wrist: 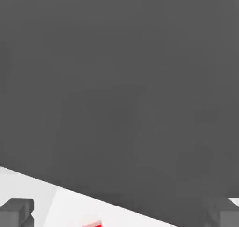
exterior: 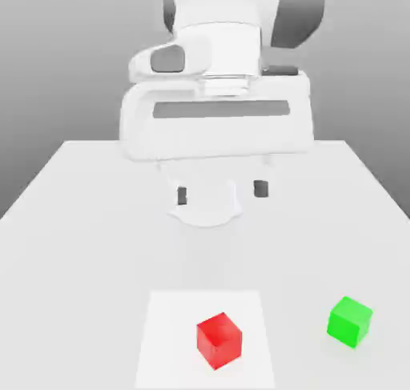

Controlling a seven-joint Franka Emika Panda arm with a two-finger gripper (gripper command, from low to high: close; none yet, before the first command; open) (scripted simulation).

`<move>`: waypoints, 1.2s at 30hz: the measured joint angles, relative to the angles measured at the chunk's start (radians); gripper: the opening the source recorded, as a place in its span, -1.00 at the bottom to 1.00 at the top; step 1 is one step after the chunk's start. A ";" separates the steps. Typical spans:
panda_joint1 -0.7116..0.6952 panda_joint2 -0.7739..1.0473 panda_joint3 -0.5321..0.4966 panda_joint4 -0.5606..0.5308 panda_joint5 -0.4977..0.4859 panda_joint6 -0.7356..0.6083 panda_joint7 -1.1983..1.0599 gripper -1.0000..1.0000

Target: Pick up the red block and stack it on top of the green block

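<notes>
Watching from my station, I have the gripper (exterior: 222,192) over the pale table (exterior: 72,244), its jaws standing wide apart, two small black tips with bare space between them and nothing in their hold. The hand housing (exterior: 216,124) is a broad, smooth white shell with rounded corners and a dark grey strip let into its face. Behind and between the tips I note a pale curved rim (exterior: 207,221), white on white; what it belongs to I cannot tell. The red block (exterior: 219,340) is a small cube, flat-faced and crisp at the edges, its faces in differing shades of red. It rests on a flat white patch (exterior: 164,340) with straight sides, turned so that a corner edge faces the exterior camera, well apart from the jaws. The green block (exterior: 350,322), a plain cube of much the same size, sits directly on the table off toward the exterior view's right, also turned at an angle, clear of the patch and not touching the red one. In the hand view I get a large, matt dark grey surface (wrist: 116,95) with a straight slanting edge, its identity unclear to me, plus blocky grey fingertips (wrist: 10,214) set far apart and a sliver of red.
</notes>
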 joint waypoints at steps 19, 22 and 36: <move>-0.017 0.485 0.040 -0.063 0.043 0.301 -0.193 -1.00; -0.015 0.423 0.036 -0.073 0.030 0.249 -0.184 -1.00; 0.264 0.315 0.242 -0.040 -0.072 0.105 -0.361 -1.00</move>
